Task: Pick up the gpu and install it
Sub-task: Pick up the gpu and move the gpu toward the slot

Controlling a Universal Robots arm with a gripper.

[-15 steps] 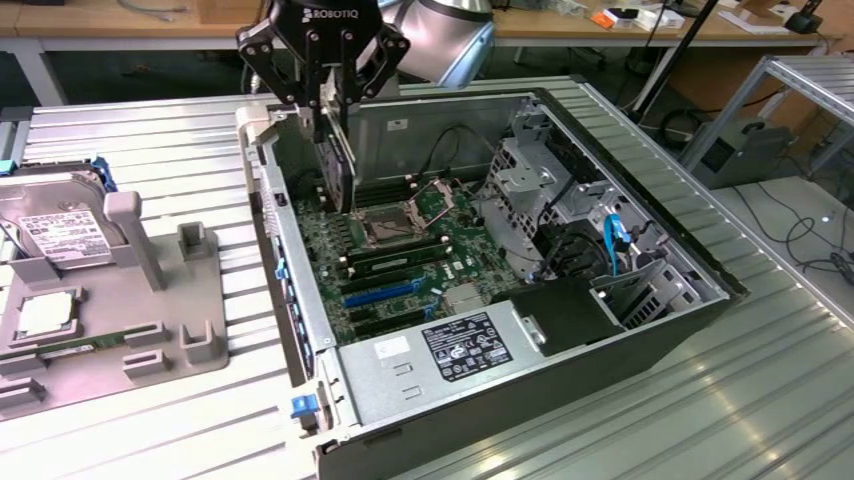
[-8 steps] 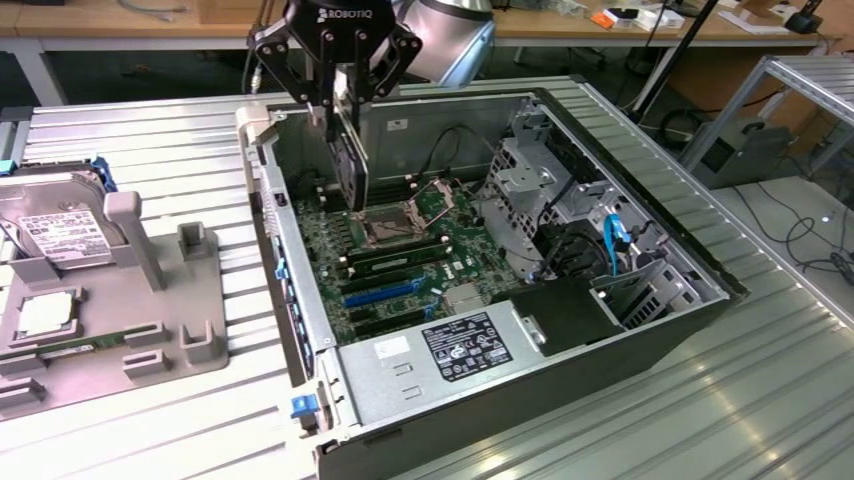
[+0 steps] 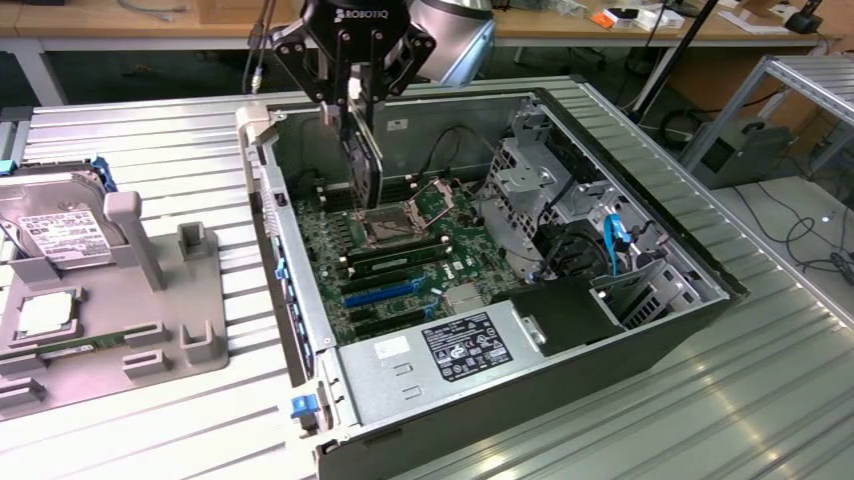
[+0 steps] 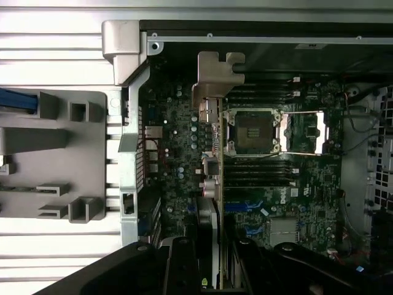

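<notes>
Gripper [image 3: 360, 104]: black two-finger unit on the arm, poised over the open tower near its far wall in the exterior view. Fingers [image 4: 183, 265] closed narrow, clamped on the two flat faces of the gpu [image 3: 366, 160].

The gpu is a thin dark expansion card, held edge-on and hanging down from the fingers into the case. In the wrist view the gpu [image 4: 212, 144] runs away from the gripper [image 4: 215, 261]. Its silvery-tan metal bracket [image 4: 218, 77] is at the end farthest from the fingers. The lower end is well above the board, in the air.

Case: grey and black metal computer tower [image 3: 641, 330], lying on its side with the side panel off. Inside is a green motherboard [image 3: 447, 262] with a square metal-framed processor socket [image 3: 387, 226], open and bare. Long narrow black memory sticks [image 3: 400, 262] sit just past the socket, toward the viewer. Blue expansion slots [image 3: 380, 293] lie nearer the viewer again, apart from the card. A silvery-grey power supply box with a white-printed label [image 3: 467, 346] fills the near end.

At the exterior view's left, a grey plastic parts holder [image 3: 174, 330] sits beside the tower. It carries a boxy silver hard drive with a white label [image 3: 60, 235]. Everything rests on a ribbed silver metal bench [image 3: 747, 400].
</notes>
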